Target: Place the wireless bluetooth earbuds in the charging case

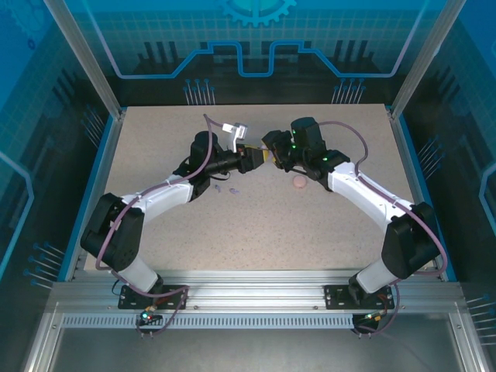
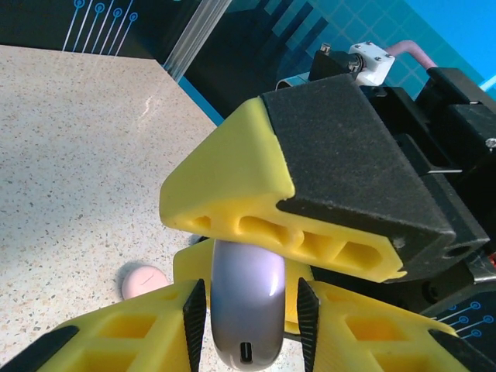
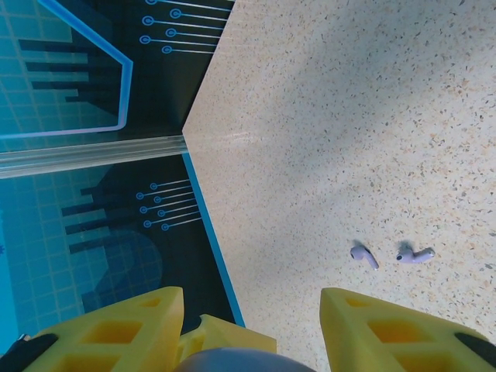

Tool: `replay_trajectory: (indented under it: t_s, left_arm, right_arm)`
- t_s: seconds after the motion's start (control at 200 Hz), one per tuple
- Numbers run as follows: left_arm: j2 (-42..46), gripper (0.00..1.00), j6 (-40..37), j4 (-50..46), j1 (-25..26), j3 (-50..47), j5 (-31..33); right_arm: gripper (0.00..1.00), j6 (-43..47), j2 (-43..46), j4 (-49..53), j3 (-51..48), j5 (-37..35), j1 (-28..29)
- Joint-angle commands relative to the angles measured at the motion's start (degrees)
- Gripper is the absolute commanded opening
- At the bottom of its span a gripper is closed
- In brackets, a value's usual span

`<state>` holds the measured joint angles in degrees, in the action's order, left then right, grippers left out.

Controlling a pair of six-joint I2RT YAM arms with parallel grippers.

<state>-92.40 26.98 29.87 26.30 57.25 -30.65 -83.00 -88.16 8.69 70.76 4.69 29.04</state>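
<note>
**Left gripper and right gripper meeting on the lilac charging case**

The left gripper is framing the lilac charging case edge-on between its two black pads. The pads are sitting just beside the case's flat faces. Whether they are pressing on it or standing a sliver clear cannot be told.

The right gripper is crossing from the opposite side. In the left wrist view, one of its yellow, black-faced fingers is bearing down on the top of the case's rim, and its other finger is showing yellow below and behind the case. It is gripping the case across the rim. The case's small port is facing the left wrist camera, and the case is hanging above the table.

From above, both arms are reaching inward and their tips are meeting over the far middle of the table.

The lilac earbuds are lying loose on the table, the second one just beside the first. Both are well apart from the case, on the left arm's side of the meeting point. A pink case is resting on the table near the right arm.
</note>
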Motion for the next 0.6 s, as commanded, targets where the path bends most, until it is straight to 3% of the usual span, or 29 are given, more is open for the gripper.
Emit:
replay_trajectory:
  t_s: [0.0, 0.28, 0.595]
  left_arm:
    - [1.3, 0.39, -0.4, 2.0, -0.3, -0.2, -0.2]
    - [0.4, 0.34, -0.2, 1.6, -0.4, 0.8, -1.3]
    - [-0.1, 0.05, 0.3, 1.5, -0.4, 1.2, -1.8]
  right_arm:
    - [0.32, -0.3, -0.4, 0.2, 0.1, -0.4, -0.1]
    - [0.31, -0.2, -1.2, -0.5, 0.9, 1.2, 0.0]
    - [0.31, -0.4, -0.9, -0.4, 1.1, 1.2, 0.1]
